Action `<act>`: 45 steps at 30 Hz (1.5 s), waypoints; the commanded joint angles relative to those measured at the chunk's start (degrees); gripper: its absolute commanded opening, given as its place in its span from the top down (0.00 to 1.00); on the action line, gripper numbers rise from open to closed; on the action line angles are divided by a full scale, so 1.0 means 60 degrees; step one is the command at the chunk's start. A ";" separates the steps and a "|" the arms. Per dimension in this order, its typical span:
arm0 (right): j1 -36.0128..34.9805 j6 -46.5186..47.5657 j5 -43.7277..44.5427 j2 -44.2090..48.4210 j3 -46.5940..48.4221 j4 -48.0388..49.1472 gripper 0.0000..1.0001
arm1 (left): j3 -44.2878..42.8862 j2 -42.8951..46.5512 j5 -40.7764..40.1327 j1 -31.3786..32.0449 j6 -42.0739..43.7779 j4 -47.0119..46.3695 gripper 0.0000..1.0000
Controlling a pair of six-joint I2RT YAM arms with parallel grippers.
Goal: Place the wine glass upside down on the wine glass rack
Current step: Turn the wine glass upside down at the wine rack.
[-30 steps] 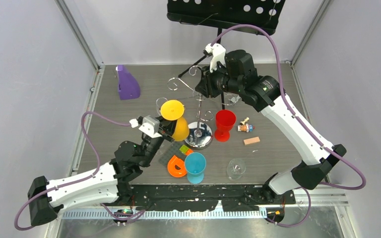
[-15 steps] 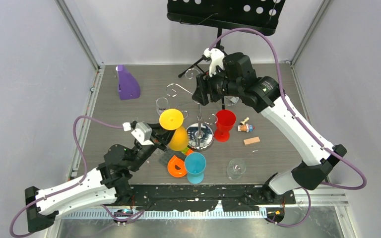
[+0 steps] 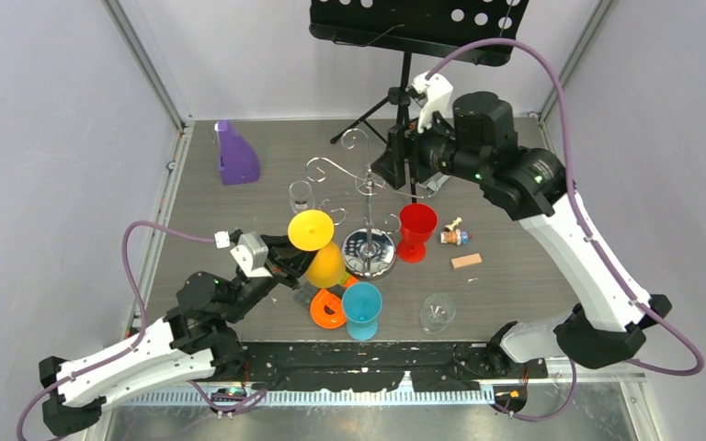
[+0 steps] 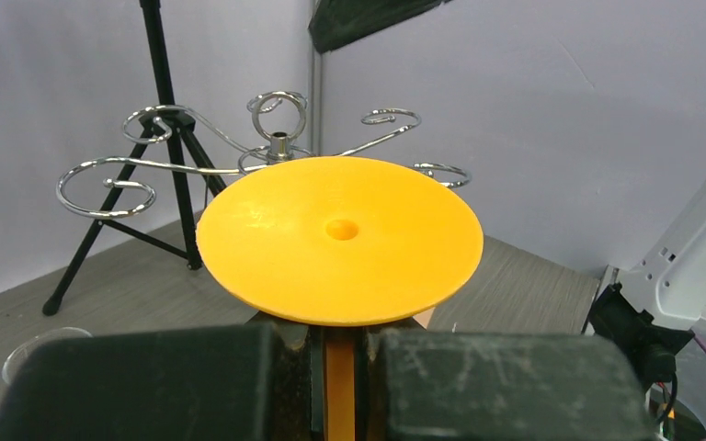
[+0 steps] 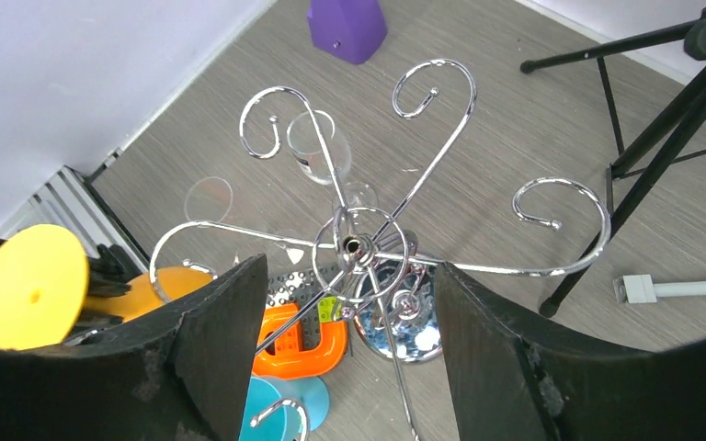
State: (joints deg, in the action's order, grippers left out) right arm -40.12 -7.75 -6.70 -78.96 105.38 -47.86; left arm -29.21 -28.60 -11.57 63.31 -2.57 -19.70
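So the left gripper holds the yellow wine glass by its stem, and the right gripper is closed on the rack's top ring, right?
Not quite: the right gripper is open. The right wrist view shows its fingers wide apart, with gaps to the top ring of the wine glass rack. The left gripper does hold the yellow wine glass by its stem.

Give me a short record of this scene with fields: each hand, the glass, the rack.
left hand: shut on the stem of the yellow wine glass
glass pose: inverted, foot uppermost, beside the wine glass rack, not hung yet
right hand: open, straddling the rack's top ring
rack: upright on the table
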 commanded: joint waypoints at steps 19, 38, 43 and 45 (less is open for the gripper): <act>-0.0023 -0.6018 -0.5093 0.1575 -0.1019 0.3128 0.30 | -0.4344 -0.0624 0.0500 0.0004 0.0392 0.4444 1.00; -0.0036 -0.8373 -0.5691 0.1418 -0.1892 0.5034 0.36 | -0.6429 -0.2401 0.0239 0.0259 0.1644 0.4846 1.00; -0.0037 -0.8661 -0.5875 0.1253 -0.1905 0.5292 0.38 | -0.6767 -0.2681 0.0230 0.0341 0.1838 0.4908 1.00; -0.0050 -0.8775 -0.5943 0.1220 -0.1905 0.5423 0.40 | -0.6887 -0.2819 0.0230 0.0377 0.1913 0.4939 1.00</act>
State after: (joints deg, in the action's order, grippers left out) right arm -40.12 -57.82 -40.45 -71.29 93.95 -19.70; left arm -67.26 -44.31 -9.74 65.04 6.79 11.14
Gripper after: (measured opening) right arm 0.618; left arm 0.033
